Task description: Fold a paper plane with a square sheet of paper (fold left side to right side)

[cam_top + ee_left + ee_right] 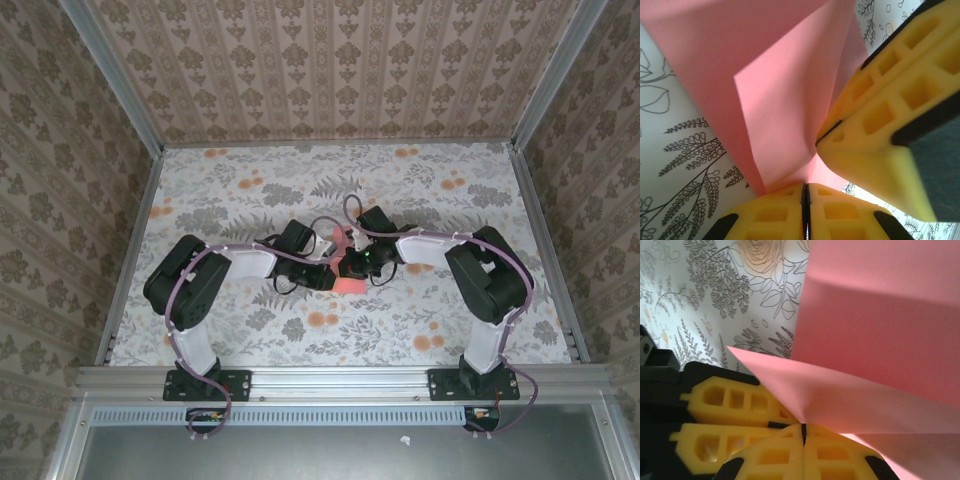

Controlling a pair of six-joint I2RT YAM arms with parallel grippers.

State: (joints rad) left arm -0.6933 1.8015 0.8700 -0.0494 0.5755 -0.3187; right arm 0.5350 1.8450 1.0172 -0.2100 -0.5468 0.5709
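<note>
Pink-red sheet of paper point(785, 100) runs from 12 down to 6, standing up in folds. 1 broad shaded panel slants from 10 toward 6. A paler flap lies in front of it, its sharp upper corner left of centre. A further layer rises toward 1.

The folds narrow to a point at 6. There the left gripper point(806, 190) has its 2 yellow fingers pressed together on the paper.

Right gripper point(822, 142) comes in from 3. Its 2 yellow fingers meet along a dark seam, and the tip touches the paper just right of centre.

White table surface point(680, 150) with black fern line-prints shows at 8, 1 and 5.
</note>
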